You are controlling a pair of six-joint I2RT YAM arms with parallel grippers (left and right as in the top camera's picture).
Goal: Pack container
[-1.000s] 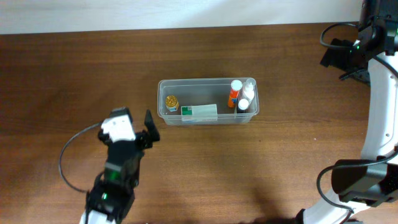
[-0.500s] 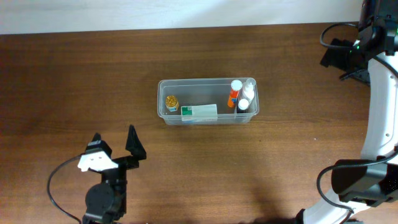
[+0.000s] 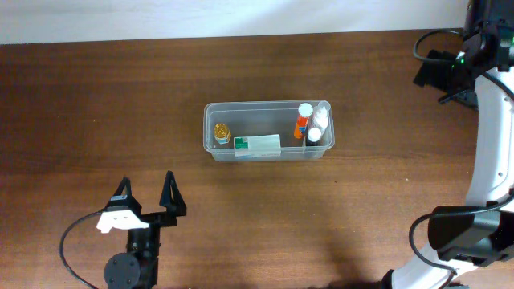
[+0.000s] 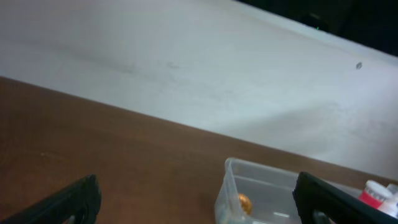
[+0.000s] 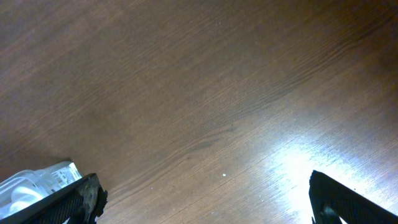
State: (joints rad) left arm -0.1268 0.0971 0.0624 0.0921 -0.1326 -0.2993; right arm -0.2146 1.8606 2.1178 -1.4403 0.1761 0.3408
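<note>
The clear plastic container point(image 3: 210, 120) stands at the table's middle. Inside it are a small gold-capped bottle point(image 3: 221, 132) at the left, a green and white box point(image 3: 258, 144) at the front, and an orange bottle point(image 3: 301, 120) and white bottle point(image 3: 316, 132) at the right. My left gripper point(image 3: 146, 193) is open and empty, near the table's front left, well apart from the container. In the left wrist view point(image 4: 199, 202) the container point(image 4: 231, 177) and gold bottle point(image 4: 243, 201) show ahead. My right gripper point(image 5: 205, 199) is open and empty over bare wood.
The right arm point(image 3: 490, 120) reaches along the table's right edge, with its black cables at the far right corner. A white wall point(image 4: 186, 62) lies behind the table. A corner of the container point(image 5: 37, 180) shows at the lower left of the right wrist view.
My left arm has drawn back from beside the container toward the table's front left, its gripper staying open. The right arm and the container's contents have not moved.
</note>
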